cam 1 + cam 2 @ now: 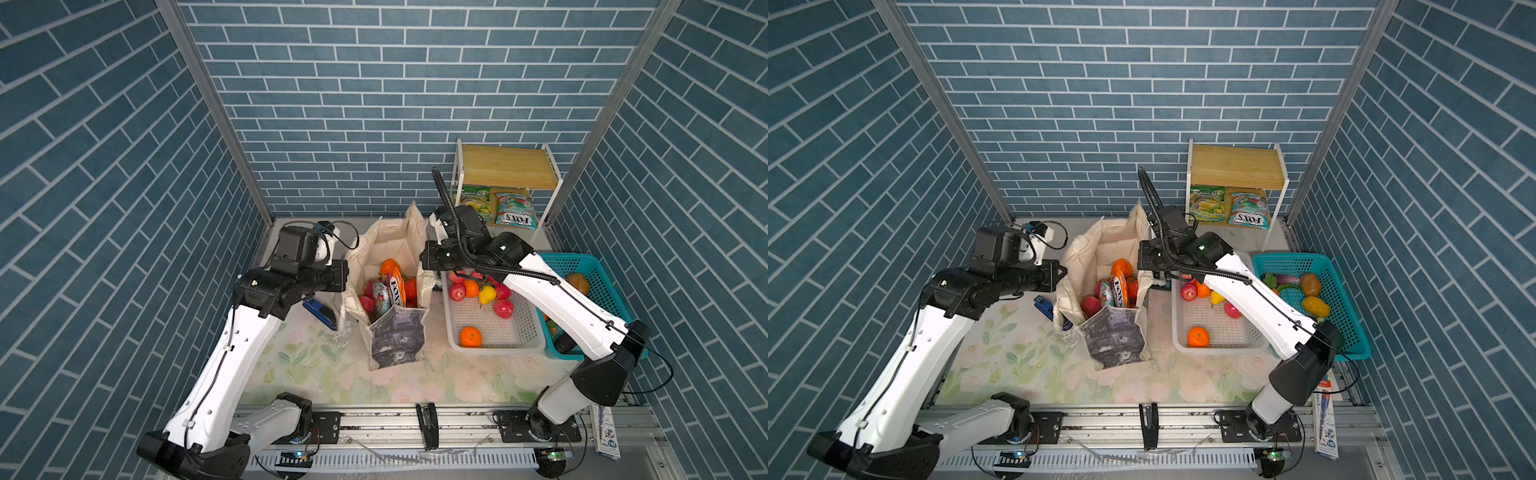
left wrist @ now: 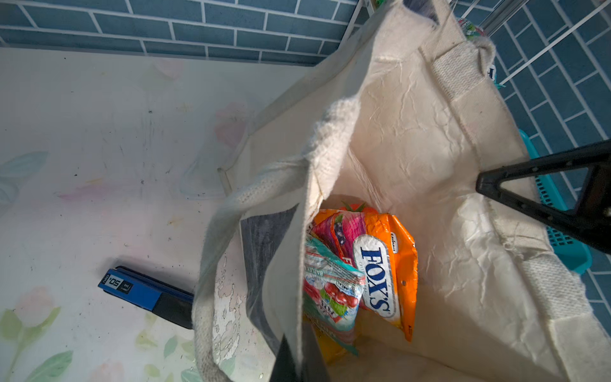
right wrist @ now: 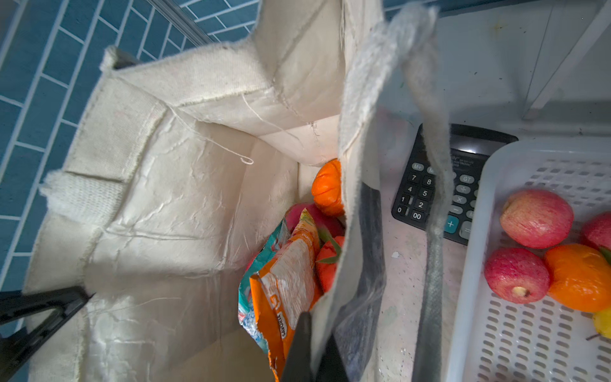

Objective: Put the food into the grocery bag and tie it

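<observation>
The bag (image 1: 398,337) stands mid-table, mouth up, just beside the white basket (image 1: 498,348). L gripper (image 2: 294,350) is clamped on the bag's left rim and R gripper (image 3: 314,344) on the opposite rim, so the mouth is spread. Inside are candy packets (image 2: 373,271), an orange (image 3: 327,188) & red fruit. More apples (image 1: 457,291) sit in the basket. Canvas is prob. soft & limp, so walls likely sag if released. Load looks light but bottom-heavy. Packets look slick. For tying, best grab the handles (image 2: 224,231) mid-loop. The webbing is thick & rough, so it shouldn't slip.
</observation>
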You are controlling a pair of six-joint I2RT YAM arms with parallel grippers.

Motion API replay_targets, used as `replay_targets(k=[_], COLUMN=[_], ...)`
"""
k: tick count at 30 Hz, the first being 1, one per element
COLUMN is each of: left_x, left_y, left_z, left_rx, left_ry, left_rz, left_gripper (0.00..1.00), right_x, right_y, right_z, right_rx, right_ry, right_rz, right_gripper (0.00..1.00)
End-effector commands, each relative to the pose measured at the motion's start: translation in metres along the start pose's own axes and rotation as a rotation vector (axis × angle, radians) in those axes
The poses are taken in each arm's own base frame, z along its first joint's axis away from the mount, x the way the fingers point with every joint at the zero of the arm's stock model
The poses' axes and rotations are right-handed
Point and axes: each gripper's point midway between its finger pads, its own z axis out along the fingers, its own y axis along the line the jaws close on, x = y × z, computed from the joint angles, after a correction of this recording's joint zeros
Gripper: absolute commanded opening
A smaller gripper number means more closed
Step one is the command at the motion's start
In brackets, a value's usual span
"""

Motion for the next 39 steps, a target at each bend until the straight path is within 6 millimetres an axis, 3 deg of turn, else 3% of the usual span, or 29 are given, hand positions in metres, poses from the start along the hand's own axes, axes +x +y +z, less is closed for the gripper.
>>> replay_targets(k=[1,7,12,16,25,32,39], left_x=[-0.026,-0.023,-0.018,-0.017,-0.026,-0.017,-0.030], left_y=[-0.003,0.024,0.020,0.019,0.000,-0.017,-0.041], left_z=[-0.021,-0.015,0.021,0.033,0.039,0.057,0.057], left_rx=[-0.019,-0.170,-0.122,-0.110,-0.015,0.072,0.146], left_ry=[-0.125,-0.093,-0.018,0.007,0.032,0.098,0.036], left_rz=[0.031,0.032,0.025,0.005,-0.087,-0.157,-0.171], left_gripper=[0.04,0.04,0.05,0.05,0.08,0.09,0.02], right_x=[-0.020,-0.018,-0.011,0.000,0.016,0.026,0.023], right_y=[0.017,0.007,0.005,0.003,0.008,0.032,0.057], right_z=[-0.021,-0.014,0.005,0.019,0.019,0.024,0.046], right_rx=[-0.037,0.029,0.044,0.043,0.008,-0.137,-0.260], right_ry=[-0.076,-0.039,0.008,0.057,0.113,0.176,0.220], right_rz=[-0.052,-0.072,-0.070,-0.068,-0.103,-0.102,-0.083], right_gripper=[0.00,0.00,0.00,0.00,0.00,0.00,0.00])
